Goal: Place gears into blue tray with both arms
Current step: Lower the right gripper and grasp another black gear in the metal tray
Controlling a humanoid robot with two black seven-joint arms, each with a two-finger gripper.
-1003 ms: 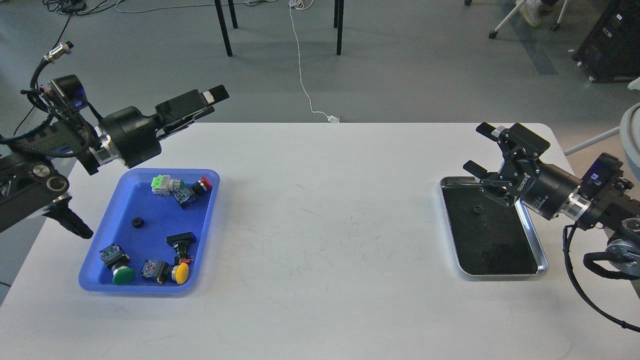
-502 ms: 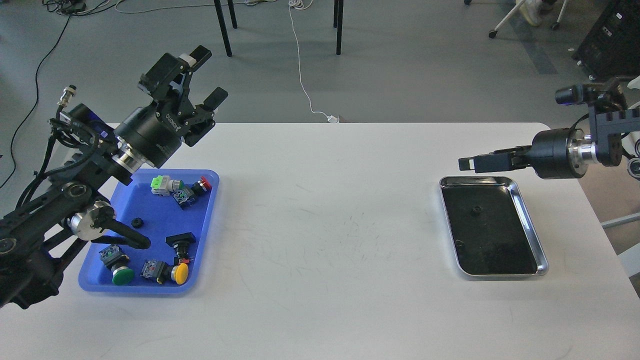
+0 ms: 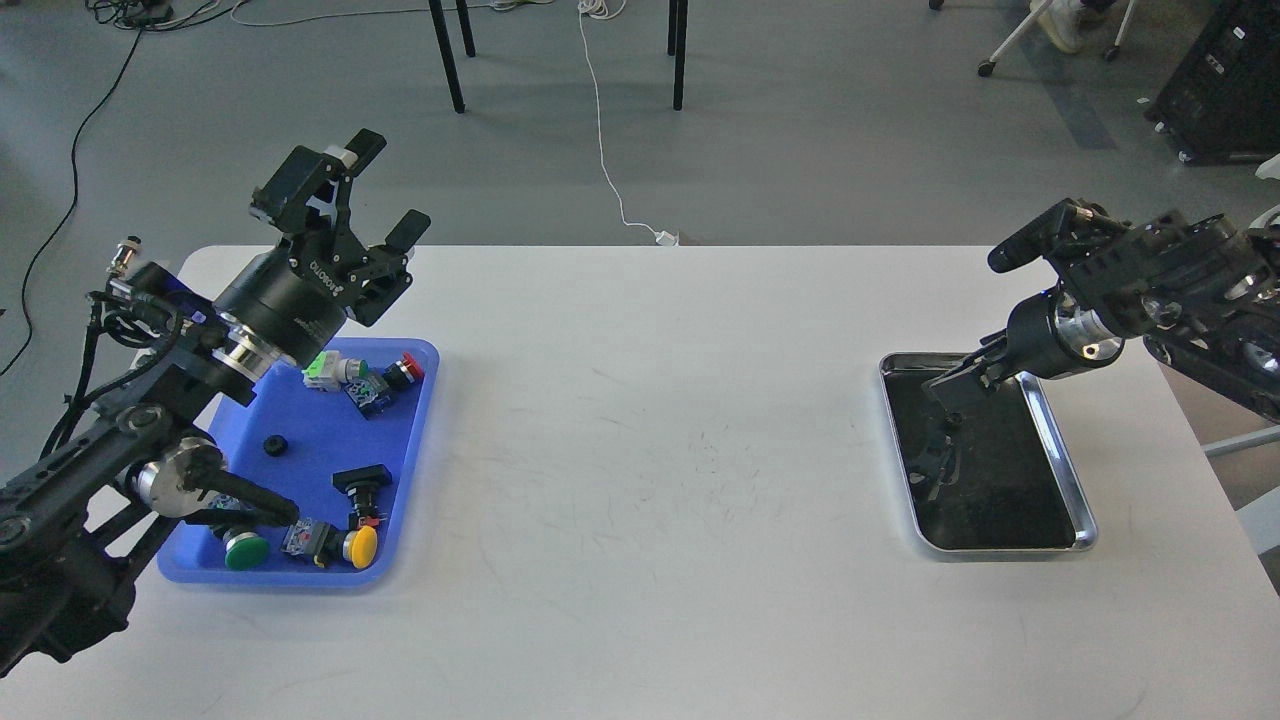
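Observation:
The blue tray (image 3: 300,410) lies at the table's left, with one small black gear (image 3: 272,445) on its floor among coloured push-button switches. My left gripper (image 3: 387,188) is raised over the tray's far edge, open and empty. At the right, my right gripper (image 3: 942,386) points down-left into the far end of the silver-rimmed metal tray (image 3: 1068,470). It is dark against the black inside, so its fingers cannot be told apart. Any gear under it is lost in the gripper and its reflection.
Switches with green, yellow, red and black caps (image 3: 355,480) fill the blue tray. My left arm's elbow link (image 3: 215,490) hangs over the tray's near left corner. The white table (image 3: 650,450) spans the space between the two trays. Chair legs and a cable lie beyond the far edge.
The right arm swung down and tipped its gripper from level above the metal tray into the tray's far end. The left gripper drifted slightly and turned, still open.

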